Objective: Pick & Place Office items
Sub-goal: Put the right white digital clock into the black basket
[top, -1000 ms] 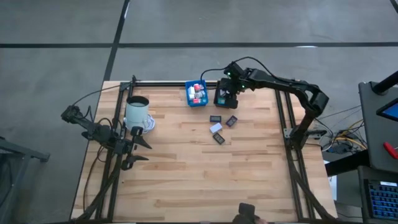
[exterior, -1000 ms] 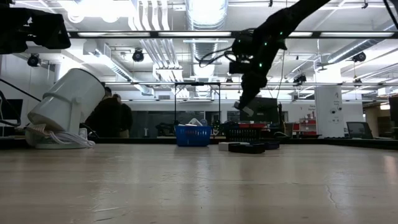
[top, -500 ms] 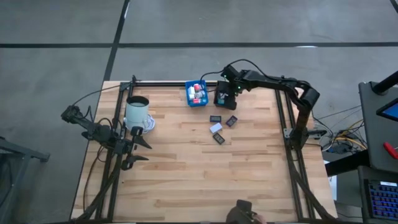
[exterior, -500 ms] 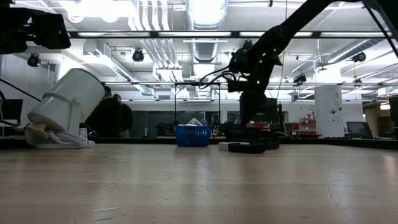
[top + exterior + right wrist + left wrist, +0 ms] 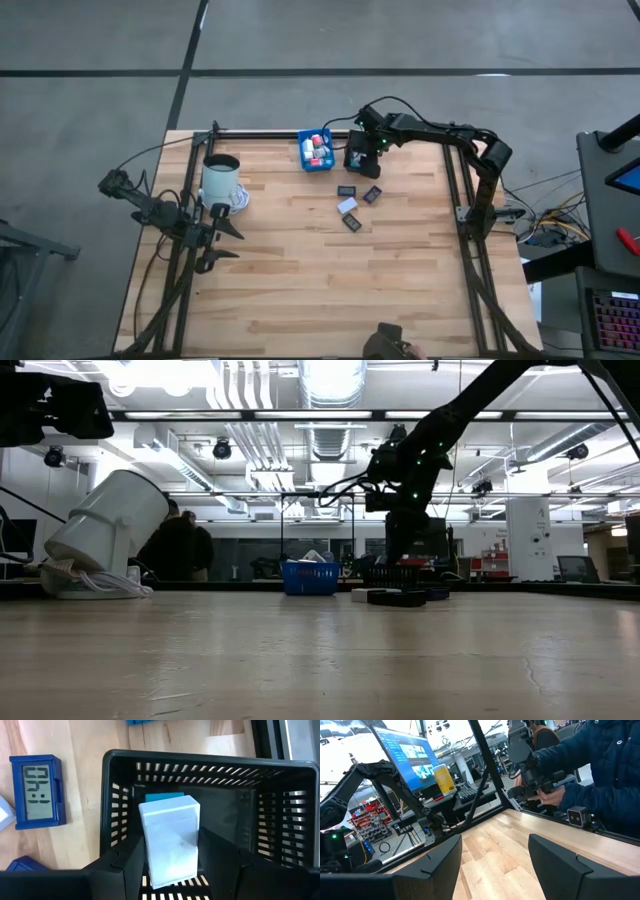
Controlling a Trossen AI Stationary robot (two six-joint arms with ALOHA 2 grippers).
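White block (image 5: 170, 842) between right gripper (image 5: 170, 870) fingers

Floor (image 5: 300, 40): grey concrete, crossed by dark lines | Ceiling (image 5: 330, 390): lit by long lamps, ducts exposed | Monitor (image 5: 412, 757): blue screen seen beyond worktop (image 5: 320, 270)

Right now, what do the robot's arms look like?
Both arms are dark, thin and jointed. The right arm has small green lights near its wrist and a black cable looping over it. The left arm is black too, with cables trailing off it. The left end effector has two chunky, flat, dark fingers.
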